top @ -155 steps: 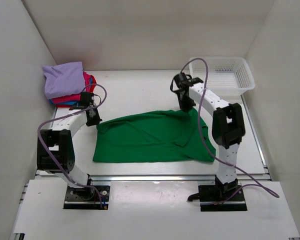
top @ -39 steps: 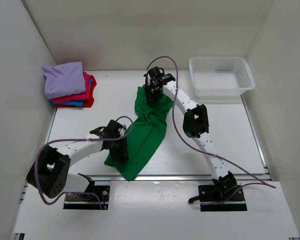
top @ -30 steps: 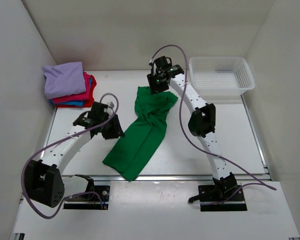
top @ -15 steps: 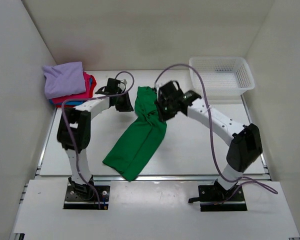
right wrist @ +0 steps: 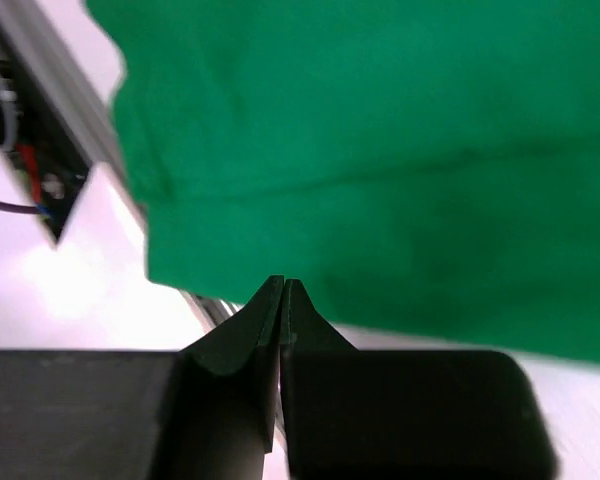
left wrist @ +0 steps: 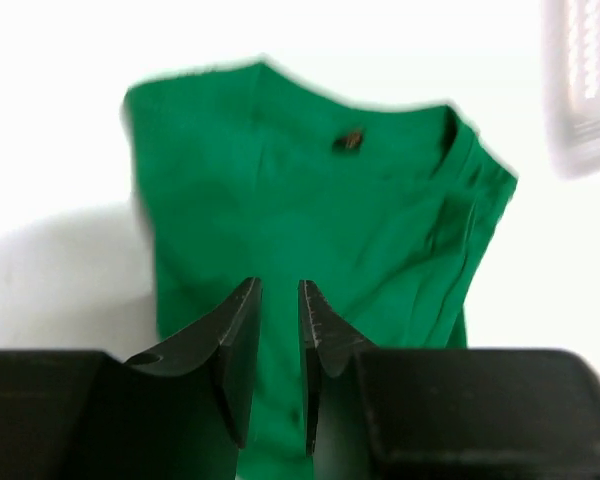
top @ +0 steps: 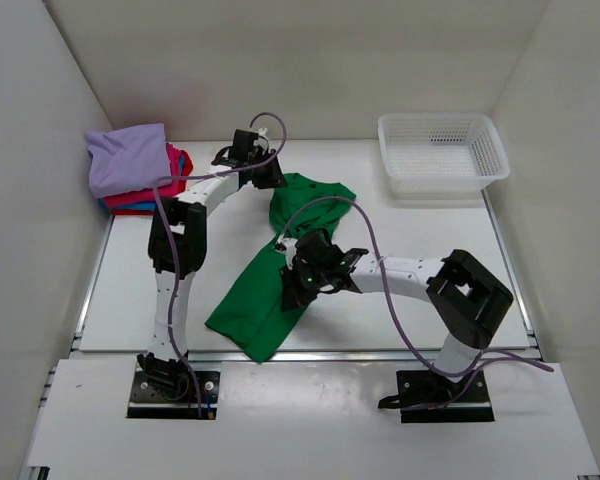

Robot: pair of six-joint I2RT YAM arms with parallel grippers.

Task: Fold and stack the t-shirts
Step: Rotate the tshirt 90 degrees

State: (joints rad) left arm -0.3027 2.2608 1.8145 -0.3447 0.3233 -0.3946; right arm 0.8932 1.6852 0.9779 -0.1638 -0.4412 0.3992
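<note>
Green shirt (top: pixel 248 312) lies as a long folded strip on the surface (top: pixel 430 230), running from the middle of the far edge down toward the near edge. Left fingers (left wrist: pixel 230 340) hover at the collar end, parted by just a narrow slit, nothing between them, not touching the cloth as far as the wrist view shows. Right fingers (right wrist: pixel 260 330) are over the strip's middle, pressed tight together, tips meeting with no cloth visible in the pinch. The folded stack (top: pixel 130 165), lavender on top, sits in the far-left corner. The basket (top: pixel 440 182) is in the far-right corner.
</note>
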